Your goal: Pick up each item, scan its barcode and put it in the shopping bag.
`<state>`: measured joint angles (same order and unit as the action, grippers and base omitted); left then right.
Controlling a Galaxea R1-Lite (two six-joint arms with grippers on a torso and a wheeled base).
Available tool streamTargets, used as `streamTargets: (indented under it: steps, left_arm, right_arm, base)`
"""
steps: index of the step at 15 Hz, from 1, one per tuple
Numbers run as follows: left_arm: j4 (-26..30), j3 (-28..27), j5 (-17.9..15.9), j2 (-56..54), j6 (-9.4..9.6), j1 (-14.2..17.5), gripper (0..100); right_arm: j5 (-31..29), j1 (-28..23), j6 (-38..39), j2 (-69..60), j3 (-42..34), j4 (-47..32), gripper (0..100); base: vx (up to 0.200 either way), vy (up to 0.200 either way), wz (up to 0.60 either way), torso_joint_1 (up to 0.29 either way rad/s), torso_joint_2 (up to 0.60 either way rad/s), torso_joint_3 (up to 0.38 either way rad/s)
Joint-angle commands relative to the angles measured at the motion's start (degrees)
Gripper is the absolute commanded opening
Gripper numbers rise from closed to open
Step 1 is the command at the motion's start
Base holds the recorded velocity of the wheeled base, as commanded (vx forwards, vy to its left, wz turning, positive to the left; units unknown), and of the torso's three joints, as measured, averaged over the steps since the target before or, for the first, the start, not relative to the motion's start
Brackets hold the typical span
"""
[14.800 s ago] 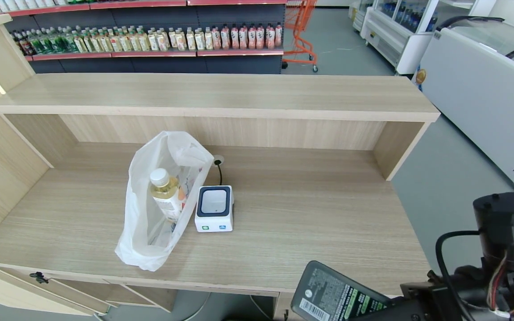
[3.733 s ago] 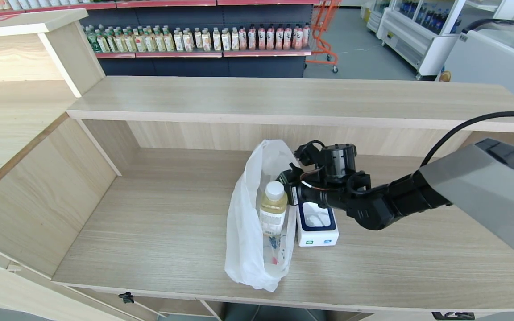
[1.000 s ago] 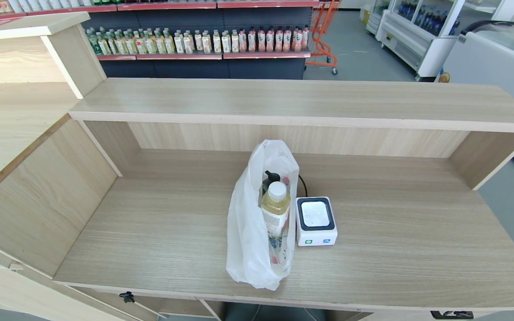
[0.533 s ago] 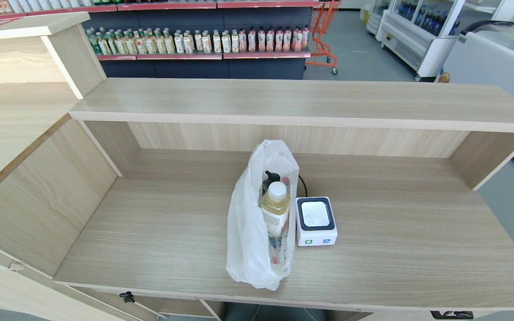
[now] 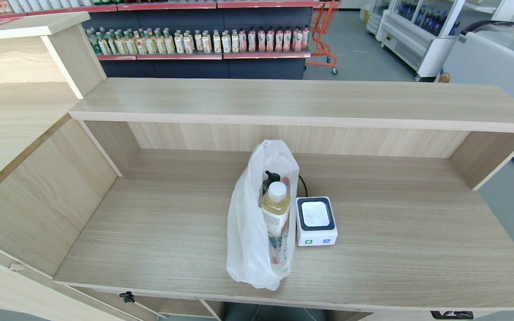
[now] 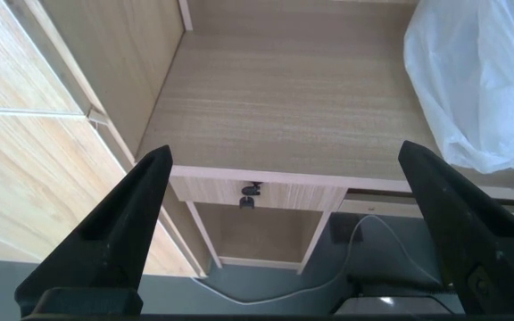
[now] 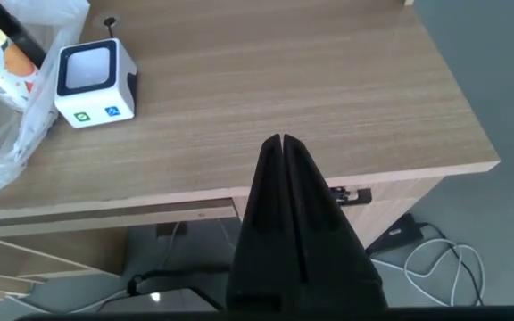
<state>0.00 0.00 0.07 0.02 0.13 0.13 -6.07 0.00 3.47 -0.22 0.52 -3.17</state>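
Withdrawn from the white plastic shopping bag [image 5: 250, 249], the right end effector [image 7: 281, 143] is pinched shut, the left end effector [image 6: 286, 153] spread wide, both empty. Inside the bag stand the black pump bottle [image 5: 269, 177] and yellow drink bottle [image 5: 275, 209], so bagging looks finished.

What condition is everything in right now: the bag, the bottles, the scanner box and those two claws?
shopping bag: standing on the counter, mouth open, two items inside.
drink bottle: upright in the bag, capped.
dark pump bottle: in the bag, behind the drink bottle.
scanner: beside the bag, nothing over it.
left gripper: open, empty.
right gripper: shut, empty.
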Motion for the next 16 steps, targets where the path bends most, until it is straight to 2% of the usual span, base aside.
streamTargets:
  steps: [1, 2, 8, 11, 14, 16]
  left_arm:
    - [0.00, 0.00, -0.07, 0.15, -0.13, -0.05, 100]
    - [0.00, 0.00, -0.16, 0.33, 0.31, -0.05, 100]
    - [0.00, 0.00, -0.07, 0.06, 0.13, 0.04, 100]
    - [0.00, 0.00, -0.07, 0.06, 0.04, 0.04, 100]
    - [0.00, 0.00, -0.07, 0.24, 0.39, -0.05, 100]
    - [0.00, 0.00, -0.07, 0.06, 0.13, -0.05, 100]
  right_arm:
    - [-0.08, 0.00, -0.05, 0.22, 0.00, 0.01, 0]
    - [0.01, 0.00, -0.13, 0.22, 0.09, 0.01, 0]
    - [0.01, 0.00, 0.04, 0.22, 0.09, 0.01, 0]
    - [0.01, 0.00, 0.04, 0.22, 0.09, 0.01, 0]
    - [0.01, 0.00, -0.05, 0.22, 0.09, 0.01, 0]
    - [0.01, 0.00, 0.04, 0.22, 0.09, 0.01, 0]
  base:
    - [0.000, 0.000, 0.00, 0.000, 0.00, 0.000]
    - [0.000, -0.200, 0.00, 0.002, 0.00, 0.002]
    - [0.000, -0.200, 0.00, 0.003, 0.00, 0.002]
    - [0.000, 0.000, 0.00, 0.000, 0.00, 0.000]
    - [0.200, 0.000, 0.00, 0.002, 0.00, -0.002]
    - [0.000, 0.000, 0.00, 0.000, 0.00, 0.000]
